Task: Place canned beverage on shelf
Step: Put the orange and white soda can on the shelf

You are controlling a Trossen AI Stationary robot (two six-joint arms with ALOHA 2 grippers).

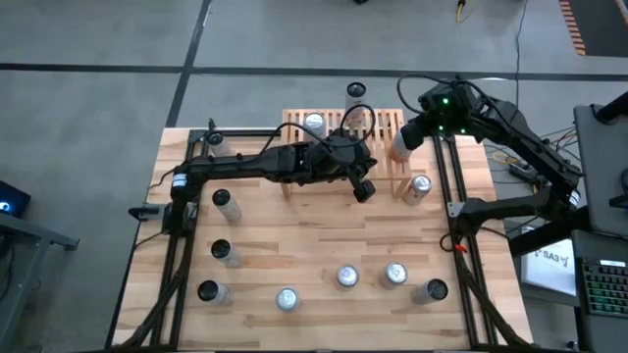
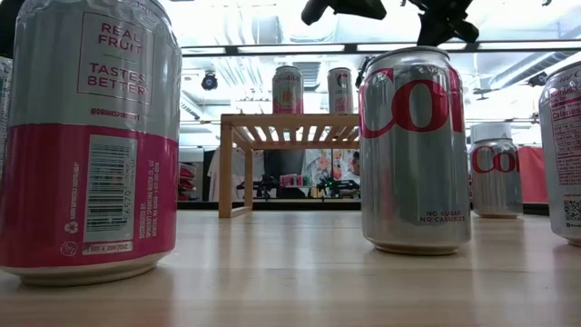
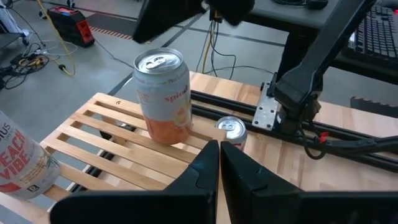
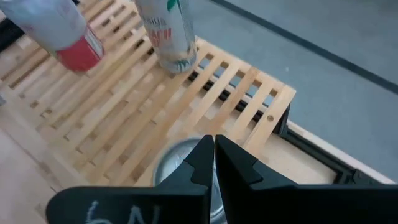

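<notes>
Both pincers, left [image 3: 217, 163] and right [image 4: 213, 158], are clenched on nothing above the little slatted light-wood shelf [image 1: 385, 123], maybe because its three tall cans [image 2: 288, 89] already stand at twelve o'clock.

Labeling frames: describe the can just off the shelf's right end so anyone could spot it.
Start at the slatted wooden shelf at the table's far edge. Just off its right end, on the tabletop and not on the slats, stands one silver can beside the right arm's black frame rail. The other loose cans stand far off, along the table's left side and near edge.
</notes>
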